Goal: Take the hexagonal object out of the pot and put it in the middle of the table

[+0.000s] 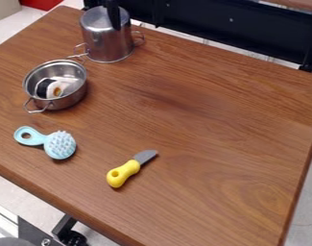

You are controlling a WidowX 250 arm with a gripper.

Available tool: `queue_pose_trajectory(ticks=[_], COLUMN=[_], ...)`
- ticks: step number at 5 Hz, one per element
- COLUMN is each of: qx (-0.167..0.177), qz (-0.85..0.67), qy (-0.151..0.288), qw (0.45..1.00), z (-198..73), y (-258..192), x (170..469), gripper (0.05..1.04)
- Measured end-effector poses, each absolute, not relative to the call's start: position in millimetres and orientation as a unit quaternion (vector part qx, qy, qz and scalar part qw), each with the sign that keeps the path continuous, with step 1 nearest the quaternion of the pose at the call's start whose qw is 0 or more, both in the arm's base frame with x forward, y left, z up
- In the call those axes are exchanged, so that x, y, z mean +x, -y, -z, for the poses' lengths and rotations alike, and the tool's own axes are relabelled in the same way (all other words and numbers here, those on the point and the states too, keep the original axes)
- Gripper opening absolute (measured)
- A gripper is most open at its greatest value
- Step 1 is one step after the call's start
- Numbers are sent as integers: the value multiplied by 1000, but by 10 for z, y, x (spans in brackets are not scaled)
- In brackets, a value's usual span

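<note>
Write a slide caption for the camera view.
Wooden table with hexagonal object in low pot, beside a tall pot, blue brush and yellow-handled knife.

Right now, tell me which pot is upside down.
The taller pot, at the back: its base up, its handles low. The shallow pot opens upward, the hexagonal object inside.

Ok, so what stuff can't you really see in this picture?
All in the camera view:
- The thing in the small pot: too small to tell its exact shape.
- Part of the tall pot: hidden behind the end effector.
- The rest of the robot arm: cut off by the top edge.
- The table's left corner: cut off by the left edge.
</note>
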State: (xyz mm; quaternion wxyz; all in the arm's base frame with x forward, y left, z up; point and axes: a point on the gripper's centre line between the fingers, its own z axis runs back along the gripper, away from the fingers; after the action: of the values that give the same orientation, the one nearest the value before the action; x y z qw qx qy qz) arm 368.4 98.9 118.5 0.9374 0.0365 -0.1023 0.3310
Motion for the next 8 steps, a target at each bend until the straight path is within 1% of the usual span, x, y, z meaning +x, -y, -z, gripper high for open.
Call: queue_pose_trajectory(ticks=[1, 2, 3, 4, 5, 6, 7, 8], qx=[38, 44, 28, 25, 36, 48, 64, 75], qz=[-327, -267, -185, -120, -120, -182, -225, -243], qy=[80, 53, 56, 48, 76, 83, 99, 93], qw=[941, 961, 981, 991, 989, 979, 967, 963], z=[-1035, -866, -991, -1000, -1007, -1029, -1044, -1042], y=[-971, -855, -806, -773, -791, -983, -1315, -1655], x=[3640, 3500, 3302, 3064, 2874, 2834, 2855, 2894], gripper=[997, 997, 997, 997, 997, 997, 997, 997])
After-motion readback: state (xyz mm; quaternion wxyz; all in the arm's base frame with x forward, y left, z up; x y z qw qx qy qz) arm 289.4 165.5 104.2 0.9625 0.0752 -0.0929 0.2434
